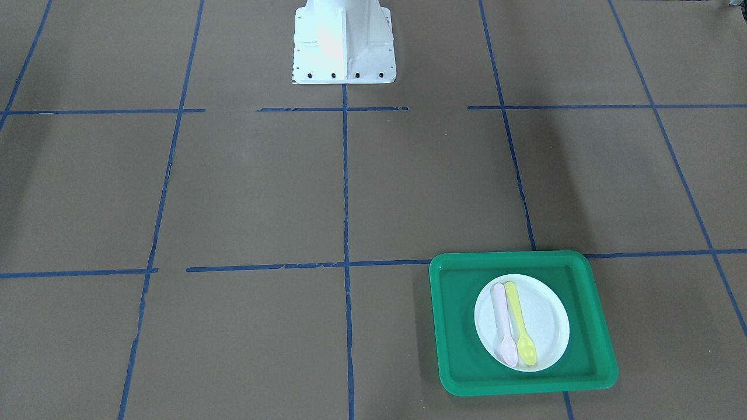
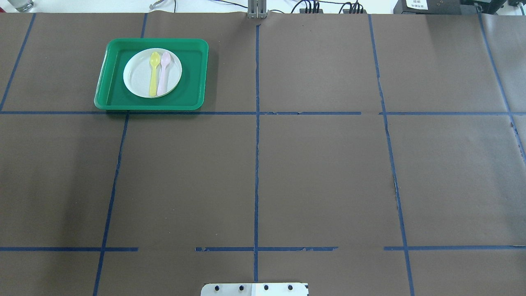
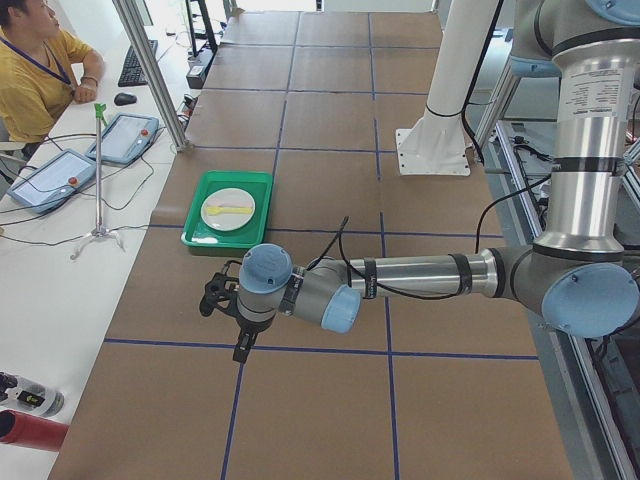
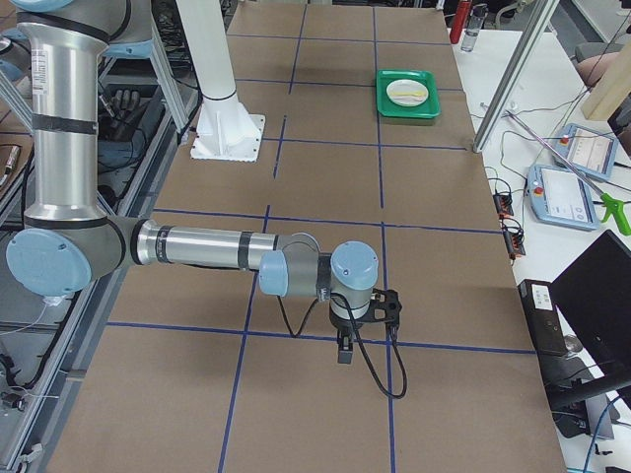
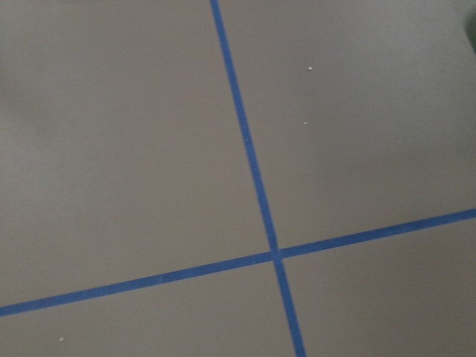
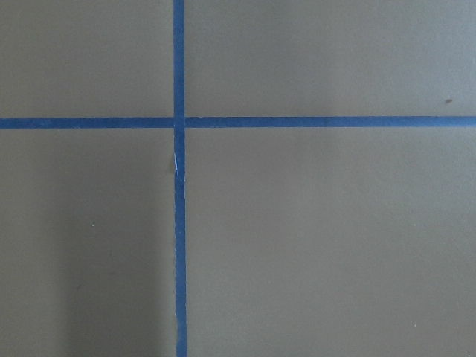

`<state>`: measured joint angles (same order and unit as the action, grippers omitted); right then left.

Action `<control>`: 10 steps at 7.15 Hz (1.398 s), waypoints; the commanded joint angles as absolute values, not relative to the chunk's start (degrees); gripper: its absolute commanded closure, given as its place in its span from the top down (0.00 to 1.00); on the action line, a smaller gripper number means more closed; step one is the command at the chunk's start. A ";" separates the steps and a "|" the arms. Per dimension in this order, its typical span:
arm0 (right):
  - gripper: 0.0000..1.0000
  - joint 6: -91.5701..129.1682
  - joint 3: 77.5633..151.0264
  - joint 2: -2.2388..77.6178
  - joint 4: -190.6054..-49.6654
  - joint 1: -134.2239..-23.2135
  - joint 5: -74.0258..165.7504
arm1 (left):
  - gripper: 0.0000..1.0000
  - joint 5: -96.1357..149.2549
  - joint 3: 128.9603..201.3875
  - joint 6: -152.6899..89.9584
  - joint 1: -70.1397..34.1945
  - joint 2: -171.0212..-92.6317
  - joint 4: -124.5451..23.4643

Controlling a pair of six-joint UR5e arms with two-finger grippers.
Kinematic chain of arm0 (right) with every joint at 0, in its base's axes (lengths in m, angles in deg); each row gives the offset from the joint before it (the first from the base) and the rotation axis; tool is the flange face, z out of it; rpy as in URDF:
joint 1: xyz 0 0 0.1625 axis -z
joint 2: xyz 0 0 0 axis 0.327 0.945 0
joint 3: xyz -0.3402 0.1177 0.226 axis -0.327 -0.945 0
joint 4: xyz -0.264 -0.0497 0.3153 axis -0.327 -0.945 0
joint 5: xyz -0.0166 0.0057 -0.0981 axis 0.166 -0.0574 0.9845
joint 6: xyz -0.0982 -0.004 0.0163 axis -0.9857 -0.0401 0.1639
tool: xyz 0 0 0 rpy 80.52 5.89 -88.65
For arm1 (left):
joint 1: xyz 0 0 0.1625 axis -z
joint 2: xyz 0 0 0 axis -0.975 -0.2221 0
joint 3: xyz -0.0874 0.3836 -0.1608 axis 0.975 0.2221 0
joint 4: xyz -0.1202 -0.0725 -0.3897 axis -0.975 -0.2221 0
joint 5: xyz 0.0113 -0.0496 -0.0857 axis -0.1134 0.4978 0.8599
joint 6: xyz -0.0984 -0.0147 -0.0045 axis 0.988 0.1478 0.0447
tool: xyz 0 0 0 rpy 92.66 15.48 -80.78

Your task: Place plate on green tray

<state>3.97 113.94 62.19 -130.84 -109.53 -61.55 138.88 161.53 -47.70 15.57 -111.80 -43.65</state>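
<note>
One brown table (image 2: 320, 181), blue tape grid (image 2: 257, 164); plate (image 2: 135, 76) in green tray (image 2: 193, 82).

Bright, even, diffuse light from above. Broad soft shadow bands across the brown table (image 1: 408, 186) in both top views. Blown-out glare on the white base (image 1: 344, 41). Soft shadow edge beside the green tray (image 2: 152, 107). Wrist views dimmer, dark patches toward corners. No motion blur; side views crisp.

You get the left gripper (image 3: 243, 343) and right gripper (image 4: 345, 352) only in side views, too small to judge their jaws, and the front view's top edge cuts off the robot base (image 1: 344, 44).
</note>
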 commanded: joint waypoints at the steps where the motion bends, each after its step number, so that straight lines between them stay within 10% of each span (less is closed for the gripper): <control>1: 1.00 3.97 113.94 62.19 -130.84 -109.53 -61.55 | 1.00 138.71 163.93 -49.53 16.87 -111.44 -38.06; 10: 1.00 3.97 113.94 62.19 -130.84 -109.53 -61.55 | 1.00 138.80 166.84 -47.41 16.79 -111.70 -37.88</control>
<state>3.97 113.94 62.19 -130.84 -109.53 -61.57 138.83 166.80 -47.46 16.86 -111.66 -37.82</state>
